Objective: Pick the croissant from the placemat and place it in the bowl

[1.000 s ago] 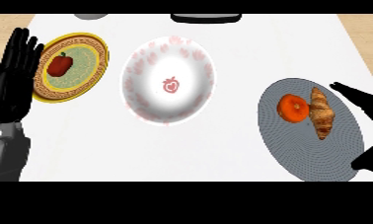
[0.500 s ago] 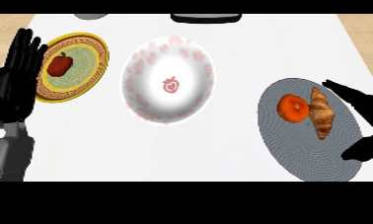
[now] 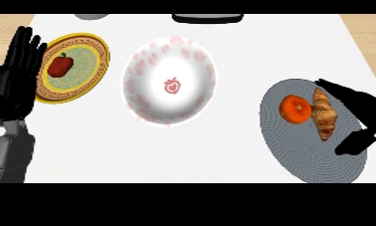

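A brown croissant [image 3: 323, 113] lies on the round grey placemat [image 3: 308, 153] at the right, beside an orange [image 3: 297, 109] to its left. The white bowl [image 3: 169, 86] with pink strawberry marks stands in the middle, nothing in it. My right hand [image 3: 354, 105] is at the right edge, its fingers stretched over the croissant's right side and the thumb [image 3: 351, 144] below it, open around the croissant without closing on it. My left hand [image 3: 21, 73] rests open at the left edge, fingers up.
A yellow patterned plate [image 3: 86, 73] with a red pepper [image 3: 60, 65] sits at the left, next to my left hand. A dark object [image 3: 207, 18] and a grey one [image 3: 92, 16] lie at the counter's far edge.
My right hand has moved left and slightly up over the placemat, its fingers now reaching the croissant's right side. The left hand has stayed in place.
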`<action>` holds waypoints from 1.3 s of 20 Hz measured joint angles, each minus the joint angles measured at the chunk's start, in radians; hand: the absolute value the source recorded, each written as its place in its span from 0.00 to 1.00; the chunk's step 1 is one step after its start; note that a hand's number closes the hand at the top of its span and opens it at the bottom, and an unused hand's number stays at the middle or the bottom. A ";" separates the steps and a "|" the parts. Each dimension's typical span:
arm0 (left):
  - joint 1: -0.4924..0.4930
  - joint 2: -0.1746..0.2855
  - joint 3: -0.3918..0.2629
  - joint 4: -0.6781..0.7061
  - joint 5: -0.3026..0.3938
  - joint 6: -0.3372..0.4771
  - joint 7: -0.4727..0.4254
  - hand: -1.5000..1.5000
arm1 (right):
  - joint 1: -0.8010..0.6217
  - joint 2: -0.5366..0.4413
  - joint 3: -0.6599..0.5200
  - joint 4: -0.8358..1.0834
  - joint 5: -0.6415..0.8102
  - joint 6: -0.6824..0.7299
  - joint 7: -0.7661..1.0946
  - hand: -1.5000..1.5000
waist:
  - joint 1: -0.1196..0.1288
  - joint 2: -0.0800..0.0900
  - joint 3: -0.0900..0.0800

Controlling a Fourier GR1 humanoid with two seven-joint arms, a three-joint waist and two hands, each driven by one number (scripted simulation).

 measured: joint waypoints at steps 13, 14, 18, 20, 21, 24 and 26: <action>-0.014 0.001 0.034 -0.004 -0.007 -0.029 0.019 0.50 | -0.072 0.065 -0.028 0.232 0.120 -0.077 -0.054 0.00 | 0.000 0.000 0.000; -0.014 -0.008 0.028 -0.011 -0.011 -0.024 0.019 0.50 | -0.082 0.071 -0.028 0.258 0.131 -0.089 -0.056 0.00 | 0.001 0.000 0.000; -0.003 -0.012 0.032 -0.008 -0.017 -0.033 0.007 0.50 | -0.108 0.081 -0.034 0.312 0.158 -0.137 -0.097 1.00 | 0.000 -0.001 -0.003; 0.005 -0.011 0.038 0.001 -0.018 -0.040 -0.008 0.50 | -0.120 0.084 -0.042 0.338 0.165 -0.182 -0.133 1.00 | 0.001 -0.002 -0.005; 0.004 -0.003 0.046 0.010 -0.013 -0.051 -0.012 0.50 | -0.132 0.085 -0.046 0.361 0.169 -0.204 -0.153 1.00 | 0.002 -0.002 -0.006; 0.008 -0.029 0.031 0.007 -0.029 -0.035 -0.023 0.50 | -0.152 0.079 -0.056 0.408 0.184 -0.250 -0.200 1.00 | 0.002 -0.003 -0.007; 0.005 -0.026 0.036 0.022 -0.028 -0.044 -0.031 0.50 | -0.168 0.082 -0.058 0.430 0.196 -0.275 -0.216 1.00 | 0.001 -0.003 -0.007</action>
